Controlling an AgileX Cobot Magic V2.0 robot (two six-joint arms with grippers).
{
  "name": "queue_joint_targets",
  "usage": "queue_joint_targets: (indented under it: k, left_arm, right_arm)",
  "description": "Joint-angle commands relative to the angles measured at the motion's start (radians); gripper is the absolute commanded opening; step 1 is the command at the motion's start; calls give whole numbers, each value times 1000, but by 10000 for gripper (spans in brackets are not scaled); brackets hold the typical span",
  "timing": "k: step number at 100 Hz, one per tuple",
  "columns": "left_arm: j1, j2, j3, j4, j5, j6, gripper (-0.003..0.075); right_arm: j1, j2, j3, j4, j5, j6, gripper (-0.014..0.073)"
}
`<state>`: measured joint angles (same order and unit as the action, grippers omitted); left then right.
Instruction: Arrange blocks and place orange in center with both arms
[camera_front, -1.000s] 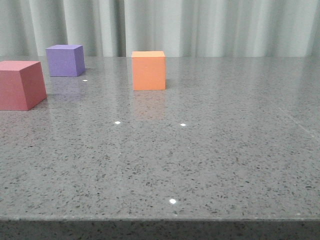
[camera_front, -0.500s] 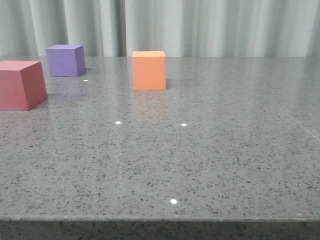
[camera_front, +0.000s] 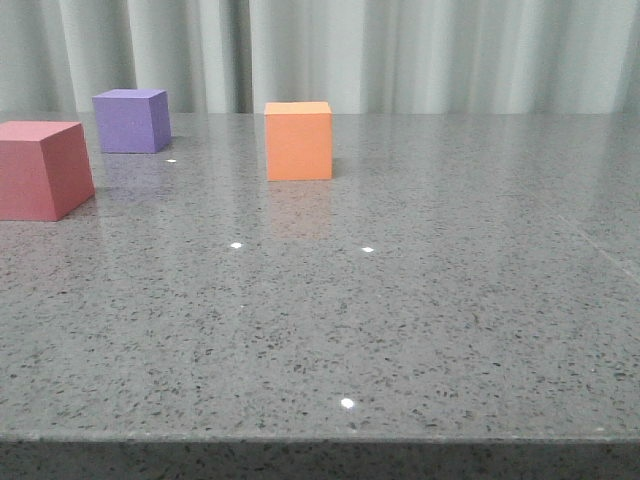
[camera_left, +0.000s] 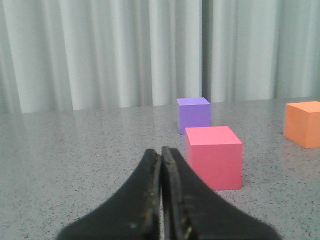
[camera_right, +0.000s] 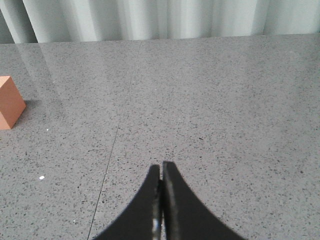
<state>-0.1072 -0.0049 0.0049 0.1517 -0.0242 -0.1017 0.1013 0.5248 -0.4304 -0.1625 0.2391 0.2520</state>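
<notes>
A: What stands around the orange cube (camera_front: 298, 141)?
B: To its left, well apart, the purple cube (camera_front: 130, 121); nearer the camera on that side, the pink-red cube (camera_front: 42, 169).
A: Gaps?
B: Bare grey table (camera_front: 400, 320) runs between all three cubes.
A: And to its right?
B: Open tabletop right back to the curtain (camera_front: 420, 55).

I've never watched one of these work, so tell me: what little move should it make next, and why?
Probably open the left tool and ease it toward the pink cube. Both tools are shut and hold nothing, and the pink cube sits closest ahead of the left one. The orange cube stands right of the pink and purple cubes, not between them.
</notes>
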Motion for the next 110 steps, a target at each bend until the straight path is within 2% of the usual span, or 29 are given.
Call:
queue_joint_targets:
  k: [1, 21, 48, 88, 110]
  left_arm:
    - [4, -32, 43, -3, -105, 0, -20]
    - [4, -30, -26, -30, -93, 0, -20]
    - [4, 99, -368, -35, 242, 0, -20]
    - [4, 567, -834, -35, 716, 0, -20]
    - [4, 729, -933, -35, 788, 0, -20]
  right_arm:
    - [-6, 0, -27, -17, -74, -3, -68]
    - [-6, 0, -27, -17, -74, -3, -68]
    - [-6, 0, -27, -17, -74, -3, -68]
    - [-6, 0, -27, -17, -74, -3, -68]
    - [-6, 0, -27, -17, -74, -3, -68]
